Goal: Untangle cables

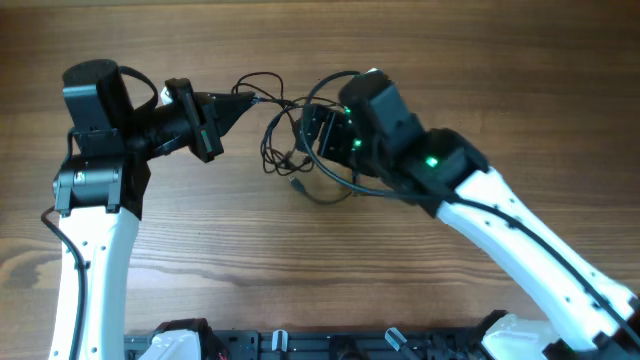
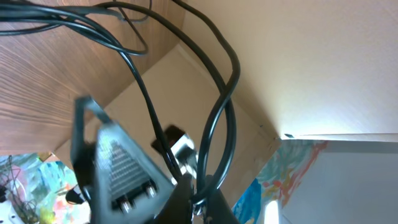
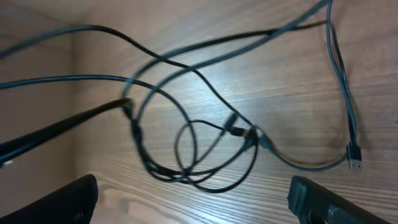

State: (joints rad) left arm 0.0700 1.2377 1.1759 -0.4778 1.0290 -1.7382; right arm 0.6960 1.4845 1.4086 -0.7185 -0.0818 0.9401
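Note:
The thin black cables (image 1: 285,140) hang in a tangle of loops above the table's middle back. My left gripper (image 1: 250,97) is shut on strands of the cables (image 2: 214,124) and holds them pulled up and to the left; the strands run through the closed fingertips (image 2: 199,196). My right gripper (image 1: 315,135) hovers over the tangle, open and empty. In the right wrist view its two fingers sit wide apart (image 3: 193,199) above the looped cables (image 3: 186,146). A plug end (image 3: 354,160) lies at the right.
The wooden table (image 1: 300,260) carries both arms. The left arm (image 1: 95,200) stands at the left, the right arm (image 1: 520,230) reaches in from the lower right. A black rail (image 1: 300,345) runs along the front edge.

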